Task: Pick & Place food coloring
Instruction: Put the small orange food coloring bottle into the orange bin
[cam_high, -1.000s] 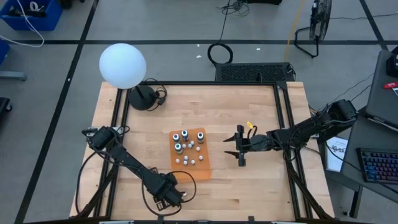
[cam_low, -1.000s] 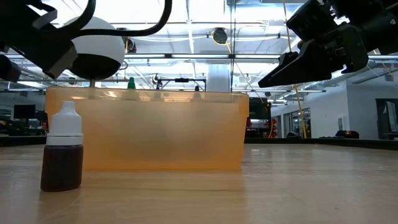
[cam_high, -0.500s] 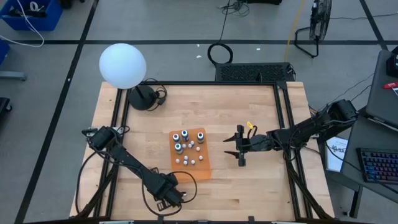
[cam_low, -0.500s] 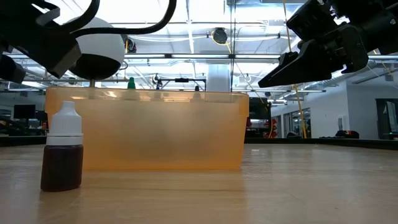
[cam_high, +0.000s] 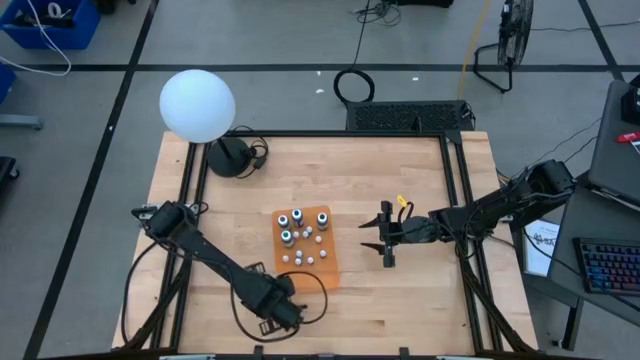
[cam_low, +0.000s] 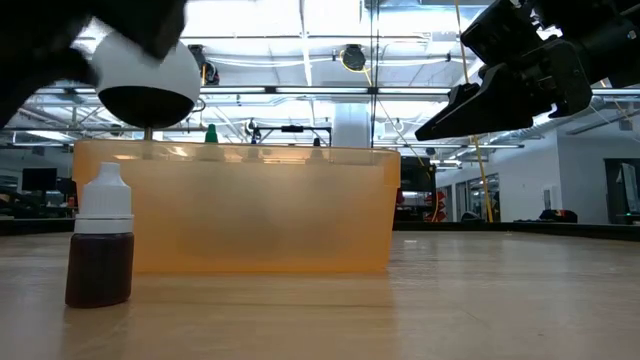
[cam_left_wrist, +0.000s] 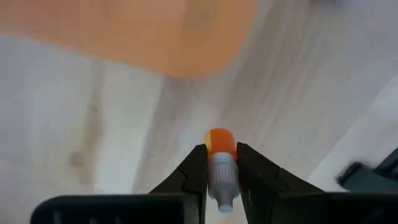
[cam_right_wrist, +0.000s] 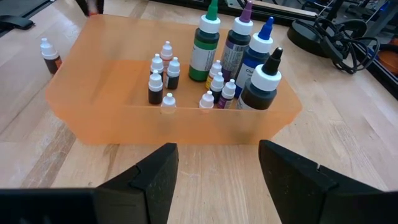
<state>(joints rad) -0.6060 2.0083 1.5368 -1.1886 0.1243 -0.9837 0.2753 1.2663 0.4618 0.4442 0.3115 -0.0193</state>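
Left wrist view shows my left tool closed on a tiny squat food-colouring bottle with an orange body and a pale cap. The two dark fingers press its sides, and it lies lengthwise between them with the cap pointing back toward my wrist. The translucent orange plastic tub is ahead of this tool, and pale wooden bench lies between the two.

In the high view my left tool sits close to the tub's near corner, by the front edge of the bench. The tub already holds several larger bottles and a cluster of tiny ones.

To do this step well, I judge that I should lift straight up first. The bottle is small and round, so dragging it could roll it out of the grip. It is gripped near the neck, so I should keep the wrist steady. I must clear the tub's rim before moving over it, then lower into a bare patch of the floor beside the small bottles, not onto their caps. I should release low, so that it does not bounce or topple its neighbours.

A small dark brown bottle with a white cap stands on the bench outside the tub, close to my left tool. I think it is a later pick.

My right tool hovers on the tub's far side from my left one, fingers apart and empty.
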